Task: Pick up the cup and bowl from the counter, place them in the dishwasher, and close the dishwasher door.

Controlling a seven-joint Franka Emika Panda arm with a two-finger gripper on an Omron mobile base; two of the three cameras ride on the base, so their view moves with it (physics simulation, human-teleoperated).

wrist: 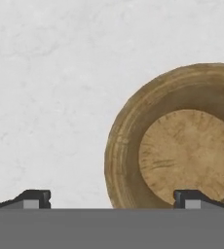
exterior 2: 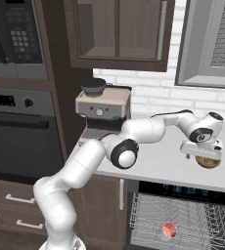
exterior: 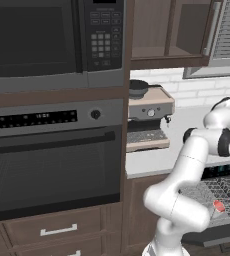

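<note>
Dark wooden cabinets and a white brick wall frame this kitchen corner. At the far left a black glass-fronted oven (exterior: 52, 165) sits under a microwave (exterior: 52, 37), and just right of them an espresso machine (exterior 2: 103, 108) with a black pot-like vessel on top stands at the left end of the counter (exterior 2: 158, 163).

Below the counter's front edge the dishwasher (exterior 2: 183, 215) is open, its door (exterior: 214, 234) dropped down and its grey wire rack pulled into sight. The cup (exterior 2: 169, 229), small and red, already lies in that rack, so the first half of the loading looks done.

Further right, the white arm reaches across the counter and the gripper (exterior 2: 202, 155) points down over the bowl (exterior 2: 207, 161), the tan wooden one, which rests on the counter toward its near edge. The fingers are spread wide with nothing between them. In the hand view the left finger tip (wrist: 35, 198) stands over bare counter and the right one over the bowl's inside, so they straddle the bowl's left rim.

The step in hand appears to be the grasp of the bowl. The next move probably calls for a straight descent until the rim sits well between the fingers, then a firm close on the wall. After that the bowl has to be carried down to the rack without striking the cup, and the door swung up.
</note>
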